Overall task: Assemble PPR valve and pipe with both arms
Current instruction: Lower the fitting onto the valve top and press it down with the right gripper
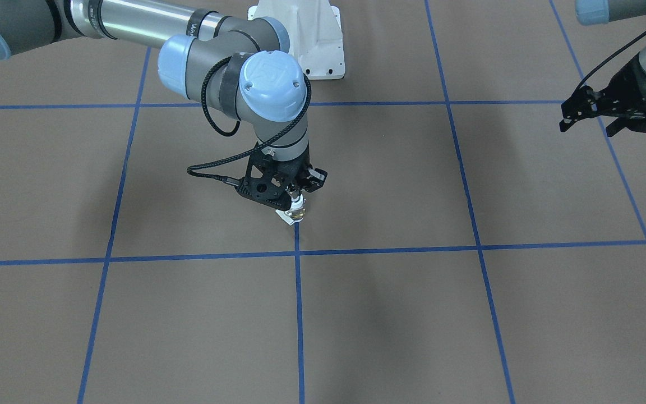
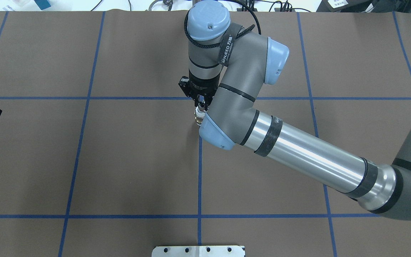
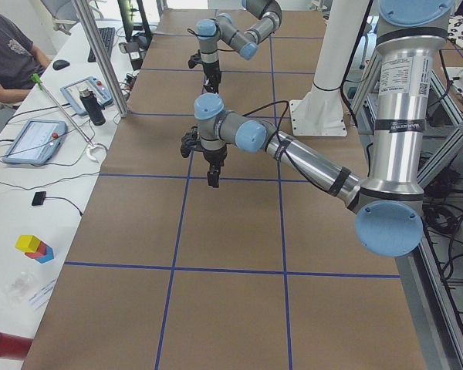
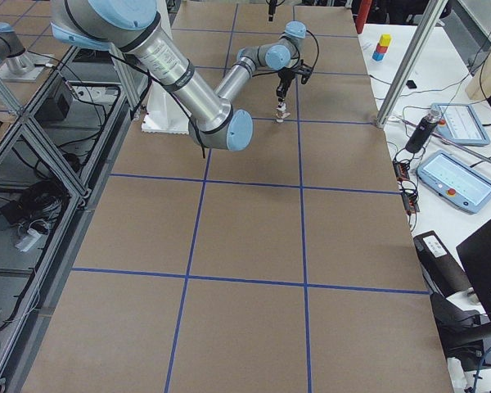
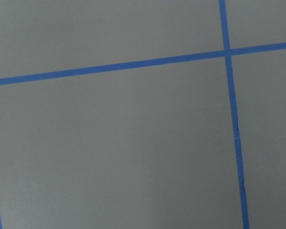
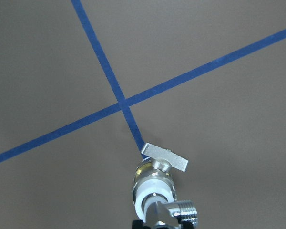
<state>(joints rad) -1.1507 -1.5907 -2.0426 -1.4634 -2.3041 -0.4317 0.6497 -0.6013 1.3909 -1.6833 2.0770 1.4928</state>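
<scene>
The PPR valve [image 6: 155,183], white with a brass middle and a flat pale tab handle [image 6: 164,158], stands upright by a blue tape crossing at the table's middle. It also shows in the front view [image 1: 297,212] and the overhead view [image 2: 199,118]. The silver pipe [image 6: 174,213] sits in the valve's top end. My right gripper [image 1: 296,195] points down and is shut on the pipe. I cannot tell whether the valve touches the table. My left gripper [image 1: 589,119] is open and empty, far off over the table's left side; its wrist view shows only bare table.
Blue tape lines [image 1: 298,252] divide the brown table into squares. The white pedestal base [image 1: 314,39] stands behind the right gripper. Tablets [image 3: 32,140] and a seated operator [image 3: 8,54] are beyond the far table edge.
</scene>
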